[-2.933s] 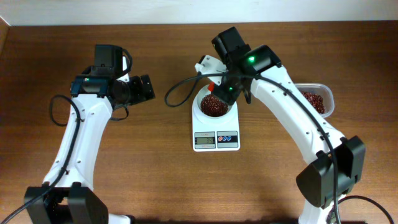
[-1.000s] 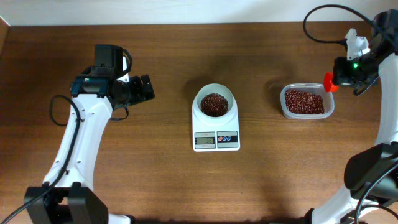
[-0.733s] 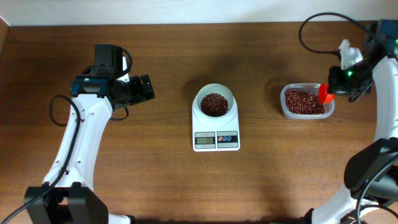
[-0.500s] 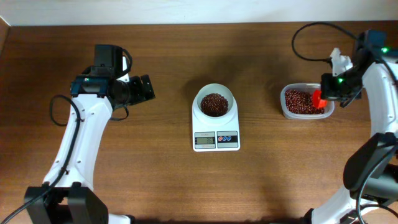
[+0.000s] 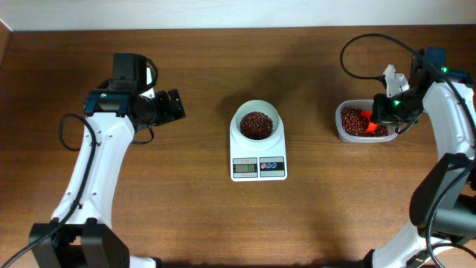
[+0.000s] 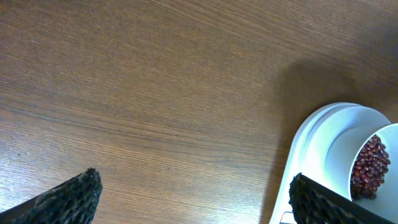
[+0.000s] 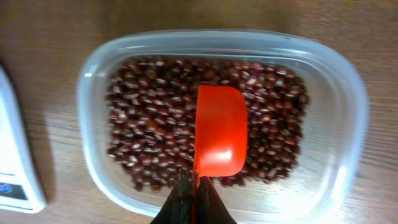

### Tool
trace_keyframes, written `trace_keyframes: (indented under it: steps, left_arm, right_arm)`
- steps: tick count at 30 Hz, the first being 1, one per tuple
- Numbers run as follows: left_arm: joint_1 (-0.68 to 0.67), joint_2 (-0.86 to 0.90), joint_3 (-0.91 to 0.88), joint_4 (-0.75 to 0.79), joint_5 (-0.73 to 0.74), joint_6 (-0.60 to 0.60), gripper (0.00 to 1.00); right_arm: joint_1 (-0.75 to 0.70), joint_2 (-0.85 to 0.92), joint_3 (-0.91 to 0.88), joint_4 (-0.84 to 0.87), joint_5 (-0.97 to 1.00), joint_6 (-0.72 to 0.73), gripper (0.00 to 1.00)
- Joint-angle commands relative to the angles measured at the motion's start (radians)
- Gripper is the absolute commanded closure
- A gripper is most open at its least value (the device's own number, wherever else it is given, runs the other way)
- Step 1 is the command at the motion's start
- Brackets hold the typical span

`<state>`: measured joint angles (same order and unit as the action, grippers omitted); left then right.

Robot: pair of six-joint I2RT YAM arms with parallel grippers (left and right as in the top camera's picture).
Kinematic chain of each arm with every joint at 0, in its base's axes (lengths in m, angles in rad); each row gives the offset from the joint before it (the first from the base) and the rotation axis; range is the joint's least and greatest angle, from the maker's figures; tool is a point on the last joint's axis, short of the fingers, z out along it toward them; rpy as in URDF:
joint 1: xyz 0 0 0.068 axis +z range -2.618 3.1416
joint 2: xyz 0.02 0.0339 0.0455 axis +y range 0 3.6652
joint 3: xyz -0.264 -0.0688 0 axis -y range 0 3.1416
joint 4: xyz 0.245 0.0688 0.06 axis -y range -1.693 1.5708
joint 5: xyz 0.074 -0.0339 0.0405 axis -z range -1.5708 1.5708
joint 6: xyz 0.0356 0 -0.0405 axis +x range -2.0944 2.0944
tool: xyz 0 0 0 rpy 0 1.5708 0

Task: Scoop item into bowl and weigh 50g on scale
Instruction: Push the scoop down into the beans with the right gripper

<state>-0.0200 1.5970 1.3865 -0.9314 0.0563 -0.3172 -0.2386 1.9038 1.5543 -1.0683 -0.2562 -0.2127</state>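
The table (image 5: 201, 216) is warm brown wood with fine, darker grain lines. The beans (image 7: 149, 124) are dark red-brown, some flecked with pale spots. The tub (image 7: 348, 93) is clear and colourless with a milky rim. The scoop (image 7: 221, 127) is bright orange-red. The bowl (image 5: 258, 105) is plain white, and so is the scale (image 5: 236, 149), with a grey display (image 5: 245, 168) and red and blue marks on its buttons (image 5: 271, 163). The left arm (image 5: 97, 171) and right arm (image 5: 454, 112) are white with black joints.
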Motion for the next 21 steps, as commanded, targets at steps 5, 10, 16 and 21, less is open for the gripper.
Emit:
trace_keyframes:
  steps: [5,10,16,21]
  left_arm:
    - [-0.003,0.009,0.005,0.002,0.007,0.004,0.01]
    - [-0.003,0.009,0.005,0.002,0.007,0.004,0.01]
    - [-0.003,0.009,0.005,0.002,0.007,0.004,0.01]
    - [-0.003,0.009,0.005,0.002,0.007,0.004,0.01]
  right_arm:
    - [-0.004,0.018,-0.007,0.0,-0.092,0.001,0.96]
    - [-0.019,0.018,-0.008,0.018,-0.013,0.001,0.96]
    - [-0.017,0.018,-0.059,0.061,-0.021,0.012,0.96]
    - [-0.018,0.018,-0.083,0.075,-0.084,0.011,0.96]
